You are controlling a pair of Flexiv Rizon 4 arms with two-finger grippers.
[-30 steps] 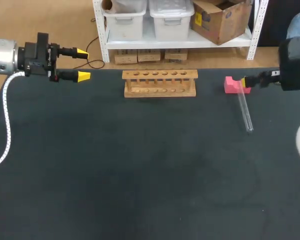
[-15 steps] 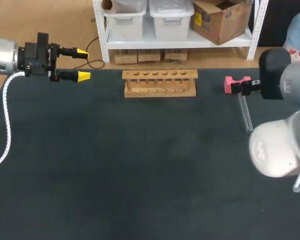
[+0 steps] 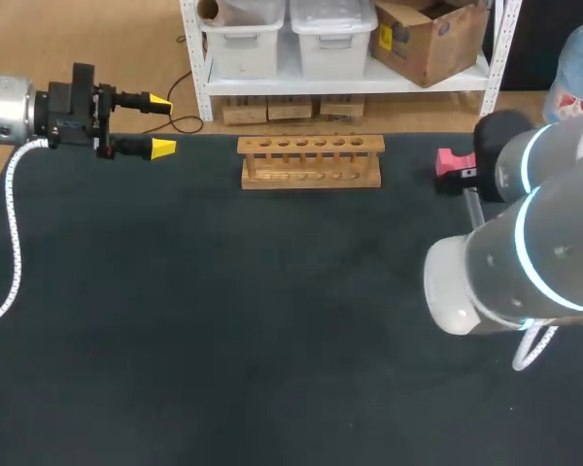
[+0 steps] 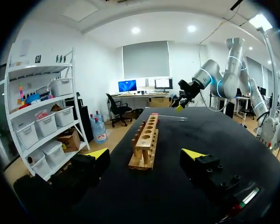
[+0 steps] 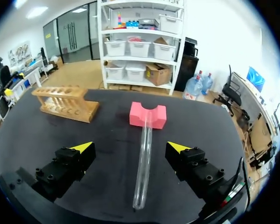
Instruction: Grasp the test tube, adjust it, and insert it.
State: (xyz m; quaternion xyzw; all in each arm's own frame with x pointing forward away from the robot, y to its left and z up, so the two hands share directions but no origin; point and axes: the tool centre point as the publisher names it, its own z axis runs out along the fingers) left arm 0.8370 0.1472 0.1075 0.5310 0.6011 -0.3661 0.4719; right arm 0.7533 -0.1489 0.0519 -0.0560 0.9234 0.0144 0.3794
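1. Tube (image 5: 143, 163) leans on the dark tabletop (image 3: 223, 320), with one end raised in the notch of a pink block (image 5: 148, 115).
2. Right hand (image 5: 129, 147) is spread wide, with one finger on each side of the tube. Neither finger touches it, and the hand holds nothing.
3. In the head view the right arm (image 3: 525, 243) covers most of the tube; only a short piece shows just beside the block.
4. Rack (image 3: 310, 161), wooden with a row of holes, stands near the tabletop's far edge. It is well apart from the block and sits between the two hands.
5. Left hand (image 3: 158, 124) is spread and empty at the far left edge, fingers pointing toward the rack.
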